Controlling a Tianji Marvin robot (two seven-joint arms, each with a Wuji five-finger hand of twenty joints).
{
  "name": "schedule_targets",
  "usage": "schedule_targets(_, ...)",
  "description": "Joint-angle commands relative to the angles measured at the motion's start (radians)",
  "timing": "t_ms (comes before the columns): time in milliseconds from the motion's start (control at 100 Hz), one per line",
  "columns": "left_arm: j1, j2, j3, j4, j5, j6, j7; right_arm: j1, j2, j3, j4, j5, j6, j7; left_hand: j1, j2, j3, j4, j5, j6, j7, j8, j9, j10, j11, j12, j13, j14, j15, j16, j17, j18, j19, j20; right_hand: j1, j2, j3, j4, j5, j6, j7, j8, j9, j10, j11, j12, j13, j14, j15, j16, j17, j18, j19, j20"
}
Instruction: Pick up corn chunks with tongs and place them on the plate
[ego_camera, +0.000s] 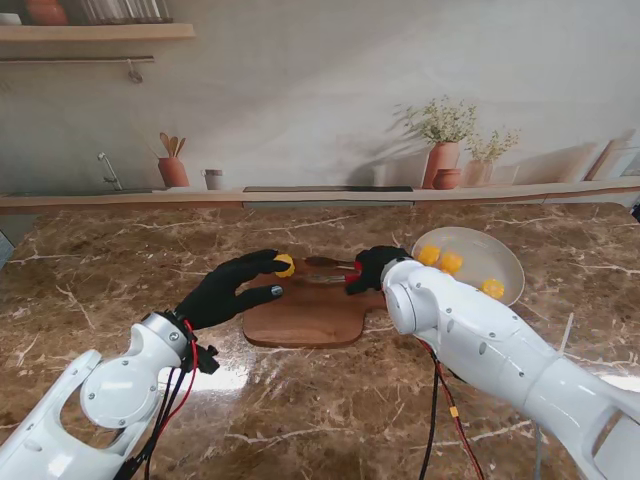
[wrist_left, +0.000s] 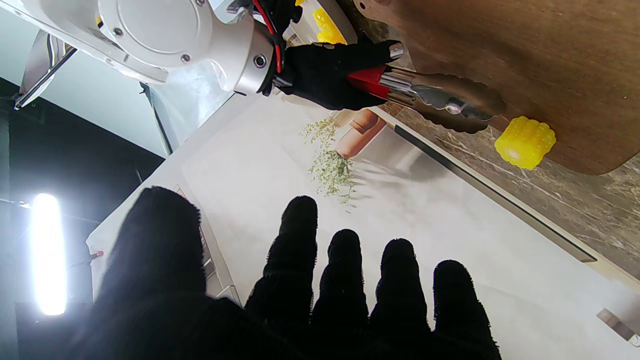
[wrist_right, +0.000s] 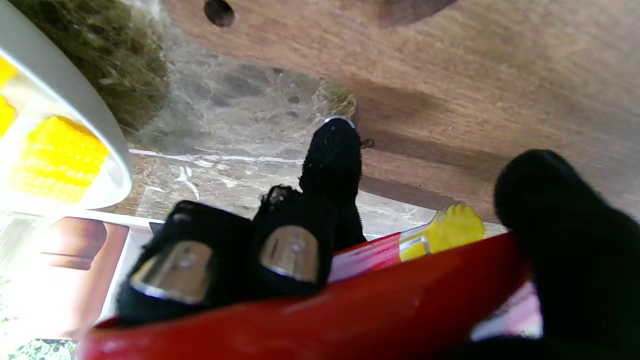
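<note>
One yellow corn chunk lies at the far left edge of the wooden cutting board. My right hand is shut on the red-handled tongs. Their metal tips point left at the chunk, stop just short of it and hold nothing. My left hand is open with its fingers spread, the fingertips well above the chunk. The white plate at the right holds three corn chunks.
The brown marble counter runs around the board. At the back wall stand a terracotta utensil pot, a small cup and terracotta vases with dried plants. Cables hang under my right arm.
</note>
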Motion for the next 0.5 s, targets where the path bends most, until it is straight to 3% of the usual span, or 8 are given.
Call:
schedule_targets(0, 0.005, 0.001, 0.003, -0.003, -0.001, 0.005, -0.001, 0.012, -0.02, -0.01, 0.014, 0.012, 0.006, 0.006, -0.004, 0.033, -0.034, 0.02, 0.016, -0.031, -0.004, 0.011, 0.0, -0.009, -0.023, -0.004, -0.032, -0.01, -0.032, -0.013, -0.014, -0.009, -0.039, 0.009, -0.058, 0.02, 0.007, 0.039, -0.029, 0.025, -0.008, -0.005, 0.034, 0.02, 0.032, 0.006, 0.052, -0.208, 0.156, 0.066, 0.045, -0.171, 0.373, 0.078)
schedule_targets(490, 0.017, 0.0, 0.0, -0.01, 0.001, 0.014, 0.002, 0.097, -0.104, -0.127, 0.141, 0.109, 0.031, -0.05, -0.005, 0.034, -0.033, 0.02, 0.016, -0.033, -0.003, 0.011, 0.001, -0.015, -0.023, -0.005, -0.031, -0.012, -0.032, -0.014, -0.014, -0.01, -0.041, 0.01, -0.083, -0.026, -0.004, 0.047, -0.092, 0.065, -0.03, -0.009, -0.009, 0.009, 0.034, 0.0, 0.053, -0.222, 0.148, 0.064, 0.045, -0.184, 0.365, 0.08)
